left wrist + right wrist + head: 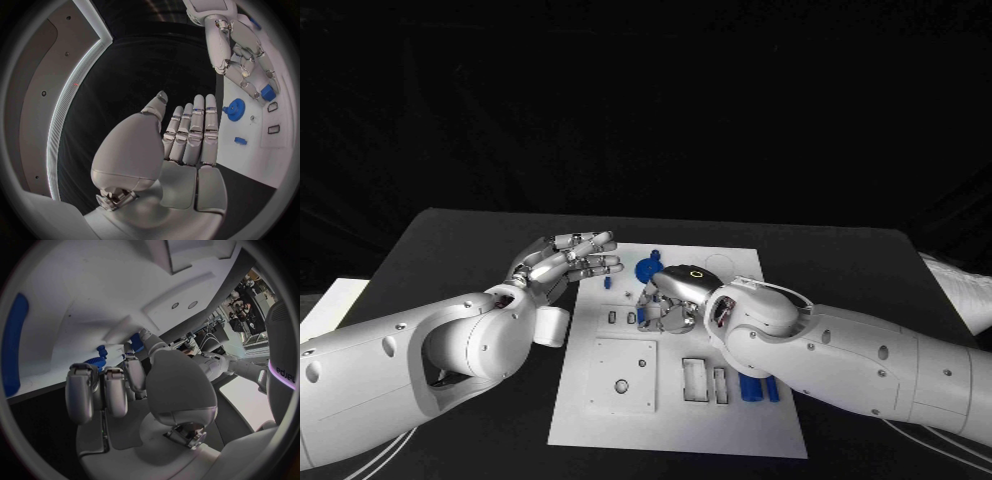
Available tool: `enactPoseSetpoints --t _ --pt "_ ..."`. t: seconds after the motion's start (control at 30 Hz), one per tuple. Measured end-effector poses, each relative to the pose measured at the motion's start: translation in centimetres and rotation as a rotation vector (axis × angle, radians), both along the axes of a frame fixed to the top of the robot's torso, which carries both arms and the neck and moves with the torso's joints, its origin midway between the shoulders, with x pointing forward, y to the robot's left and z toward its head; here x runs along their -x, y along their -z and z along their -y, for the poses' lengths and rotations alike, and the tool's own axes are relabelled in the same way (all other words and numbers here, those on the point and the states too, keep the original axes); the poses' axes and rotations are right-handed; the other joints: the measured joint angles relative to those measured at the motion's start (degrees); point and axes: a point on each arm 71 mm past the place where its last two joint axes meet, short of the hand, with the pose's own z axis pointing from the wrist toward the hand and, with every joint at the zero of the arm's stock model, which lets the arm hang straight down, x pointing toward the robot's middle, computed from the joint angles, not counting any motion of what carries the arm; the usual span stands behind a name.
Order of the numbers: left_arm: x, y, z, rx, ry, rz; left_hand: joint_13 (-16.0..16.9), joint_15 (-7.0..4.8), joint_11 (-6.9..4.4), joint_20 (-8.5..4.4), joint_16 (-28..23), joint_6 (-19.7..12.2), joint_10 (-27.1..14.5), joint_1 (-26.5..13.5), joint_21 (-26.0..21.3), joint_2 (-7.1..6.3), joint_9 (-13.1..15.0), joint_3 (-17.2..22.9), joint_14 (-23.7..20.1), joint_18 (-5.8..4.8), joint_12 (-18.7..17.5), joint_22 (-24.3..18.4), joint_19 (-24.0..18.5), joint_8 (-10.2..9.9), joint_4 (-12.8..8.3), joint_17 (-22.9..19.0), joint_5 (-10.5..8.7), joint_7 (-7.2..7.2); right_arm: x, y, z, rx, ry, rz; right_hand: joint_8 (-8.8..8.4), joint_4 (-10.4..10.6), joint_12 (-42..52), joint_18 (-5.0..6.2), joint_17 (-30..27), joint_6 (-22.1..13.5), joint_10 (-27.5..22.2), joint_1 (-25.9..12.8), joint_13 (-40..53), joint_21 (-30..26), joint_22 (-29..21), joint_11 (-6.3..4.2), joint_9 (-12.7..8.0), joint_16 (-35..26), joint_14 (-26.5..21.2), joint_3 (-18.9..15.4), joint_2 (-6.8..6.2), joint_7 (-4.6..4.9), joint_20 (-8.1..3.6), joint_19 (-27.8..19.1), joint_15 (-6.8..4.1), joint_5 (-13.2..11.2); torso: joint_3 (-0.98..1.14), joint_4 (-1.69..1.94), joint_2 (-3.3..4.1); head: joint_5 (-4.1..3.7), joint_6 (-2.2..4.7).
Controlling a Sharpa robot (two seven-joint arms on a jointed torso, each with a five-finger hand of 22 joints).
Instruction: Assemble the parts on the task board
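A small blue part [267, 92] is pinched in the fingertips of the right hand [669, 300], low over the upper half of the white board [678, 425]. Whether it already touches the board cannot be told. A blue gear [651, 268] lies on the board just beyond that hand, and a small blue peg [240, 141] sits between the two hands. Two blue rods [759, 388] lie on the board beside the right forearm, well behind the hand. The step in hand is judged to be the seating of the pinched part in its place on the board; a slow, straight descent and a clean release are called for next. The left hand [568, 258] is held open, fingers straight and together, nothing in it, over the black counter [459, 250] just beside the board's edge.
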Motion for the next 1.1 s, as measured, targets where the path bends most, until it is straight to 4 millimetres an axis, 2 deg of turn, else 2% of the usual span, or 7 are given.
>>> enactPoseSetpoints --t 0.5,0.77,0.83,0.9,0.97,1.03,1.1 --pt "-0.1 0.1 -0.1 -0.005 0.000 -0.002 0.00 -0.26 -0.53 -0.22 0.34 0.58 0.53 -0.16 0.55 0.16 0.00 0.25 1.40 0.00 0.00 0.22 0.93 0.00 -0.25 0.53 0.00 -0.58 0.4 0.1 0.2 -0.012 0.009 0.013 0.01 3.40 -4.35 0.01 0.00 -4.45 -2.15 -3.15 -0.01 -0.25 -0.19 0.93 -0.45 0.00 0.21 -6.36 -2.42 0.80 0.69 -0.22 0.67 -1.77 0.03 -0.02 -0.01 -0.12 0.14" --pt "-0.8 0.5 -1.0 -0.083 0.007 0.006 1.30 -5.64 -4.58 -5.34 11.12 4.36 10.05 -3.21 9.61 -0.63 0.11 -0.72 18.19 -0.01 2.85 4.59 13.30 0.46 0.72 8.41 0.00 -3.70 1.3 -1.7 2.0 -0.120 -0.001 0.088 0.01 11.97 -4.50 0.01 -0.01 -9.15 -3.04 2.07 -0.82 -0.70 -0.70 1.81 -0.43 0.00 0.20 -14.92 -4.61 2.09 1.74 -0.30 1.64 -1.48 0.16 -0.12 -0.23 0.13 0.29" --pt "-1.0 0.8 -1.2 -0.123 0.012 0.005 2.22 -7.08 -6.37 -7.37 24.32 5.42 14.02 -3.57 14.35 -0.99 0.22 -0.76 19.31 -0.01 3.87 7.17 17.67 0.62 1.29 19.32 0.00 -4.76 1.6 -2.6 2.8 -0.159 -0.019 0.107 0.01 13.40 -5.16 0.01 -0.01 -10.00 -3.28 2.46 -1.25 -1.14 -1.19 2.05 -0.43 -0.38 0.20 -17.43 -5.01 2.43 1.96 -0.52 2.04 -3.04 0.23 -0.19 -0.37 0.20 0.30" --pt "-1.2 1.0 -1.3 -0.160 0.021 0.002 3.68 -8.23 -7.44 -8.46 44.35 5.96 17.13 -4.17 19.05 -1.59 0.33 -0.92 19.48 -0.01 5.27 9.95 20.37 0.63 1.58 38.21 0.00 -5.35 1.8 -3.5 3.6 -0.191 -0.034 0.122 0.01 13.58 -5.24 0.01 -0.01 -10.46 -3.48 2.96 -1.40 -1.14 -1.35 2.26 -0.43 -0.41 0.20 -19.00 -4.76 2.49 2.05 -0.61 2.04 -4.51 0.32 -0.28 -0.58 0.30 0.31" --pt "-1.4 1.3 -1.3 -0.207 0.036 -0.007 6.60 -8.63 -8.43 -9.35 62.67 6.14 20.53 -5.08 30.18 -1.93 0.51 -1.25 19.46 -0.60 8.52 21.95 23.22 0.66 2.74 56.54 0.00 -6.19 2.0 -4.5 4.7 -0.228 -0.051 0.133 0.01 13.58 -5.24 0.01 -0.01 -10.49 -3.48 4.09 -1.41 -1.14 -1.35 2.25 -0.39 -0.44 0.20 -19.12 -3.63 2.52 2.05 -0.61 2.04 -4.60 0.42 -0.32 -0.76 0.32 0.31" --pt "-1.6 1.6 -1.3 -0.264 0.055 -0.022 11.51 -9.04 -9.01 -10.19 73.16 6.86 21.49 -6.29 41.60 -2.35 0.98 -2.03 19.46 -1.91 14.03 34.99 25.14 1.58 3.95 63.54 0.00 -6.91 2.1 -5.7 6.0 -0.266 -0.055 0.138 0.01 13.34 -5.22 0.01 -0.01 -10.14 -3.48 5.07 -1.41 -1.14 -1.35 2.26 -0.28 -0.44 0.20 -18.53 -2.65 2.21 2.04 -0.61 2.04 -4.46 0.55 -0.38 -0.98 0.41 0.28" --pt "-1.7 1.9 -1.2 -0.322 0.080 -0.036 17.79 -9.35 -9.44 -10.48 79.25 7.30 21.00 -7.39 50.20 -1.98 1.57 -2.72 19.54 -3.58 21.10 45.68 26.21 3.04 5.33 64.70 0.00 -7.35 1.8 -6.7 7.6 -0.299 -0.036 0.134 0.01 13.11 -4.74 0.01 -0.01 -9.41 -3.48 6.09 -1.37 -1.14 -1.32 2.26 -0.24 -0.44 0.20 -17.65 -1.63 2.08 2.04 -0.61 2.04 -3.64 0.70 -0.46 -1.27 0.64 0.16"
